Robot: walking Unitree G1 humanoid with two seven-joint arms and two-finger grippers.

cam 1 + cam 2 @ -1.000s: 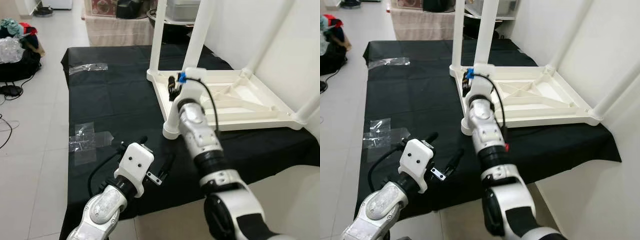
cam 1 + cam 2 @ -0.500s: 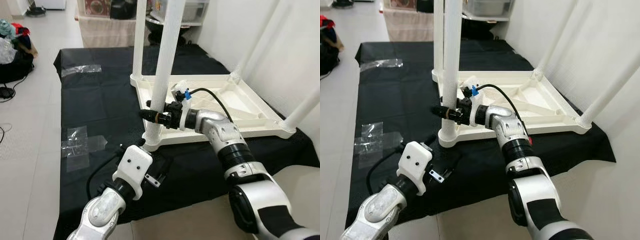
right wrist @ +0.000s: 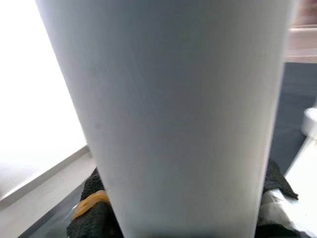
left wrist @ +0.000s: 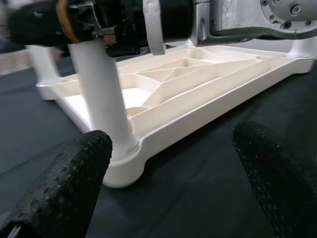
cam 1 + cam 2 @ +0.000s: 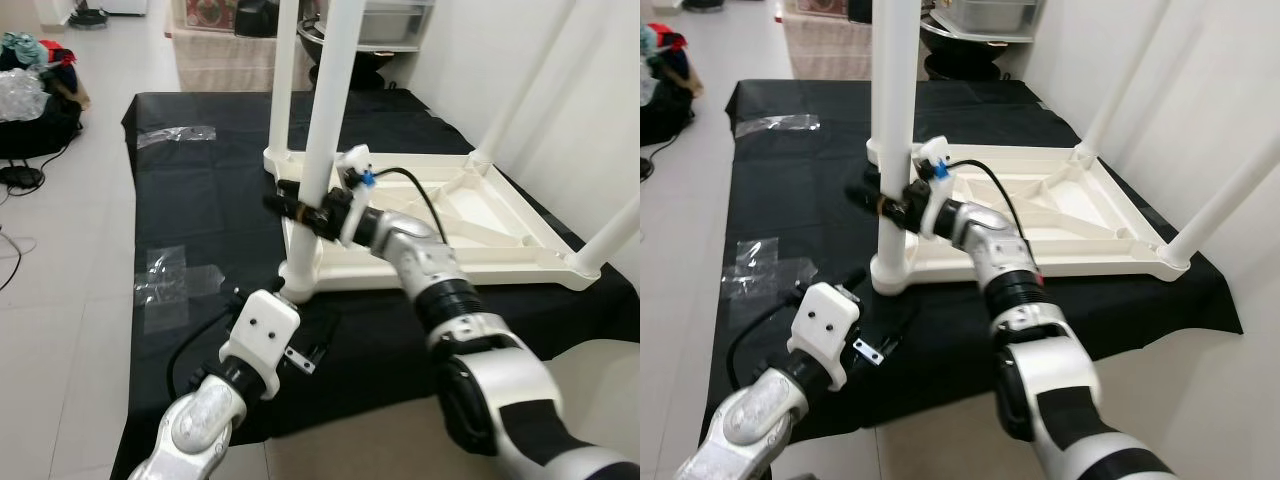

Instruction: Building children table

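Observation:
A white children's table (image 5: 480, 215) lies upside down on a black cloth (image 5: 200, 210), its legs pointing up. My right gripper (image 5: 300, 210) reaches in from the right and is shut on the near-left leg (image 5: 325, 120) a short way above its base. In the right wrist view that leg (image 3: 173, 109) stands between the black pads (image 3: 91, 218). My left gripper (image 4: 168, 173) hovers low over the cloth just in front of the leg's base (image 4: 116, 168). It is open, with nothing between its fingers (image 4: 64, 188).
Strips of clear tape (image 5: 165, 285) lie on the cloth to the left, and another strip (image 5: 175, 135) lies farther back. The other legs (image 5: 530, 90) rise near a white wall at the right. Bare floor and a pile of clothes (image 5: 35, 70) are at the far left.
My right arm swung from pointing over the table frame to reaching leftward, and its gripper closed around the near-left leg. The left gripper stayed low in front. The camera shifted slightly.

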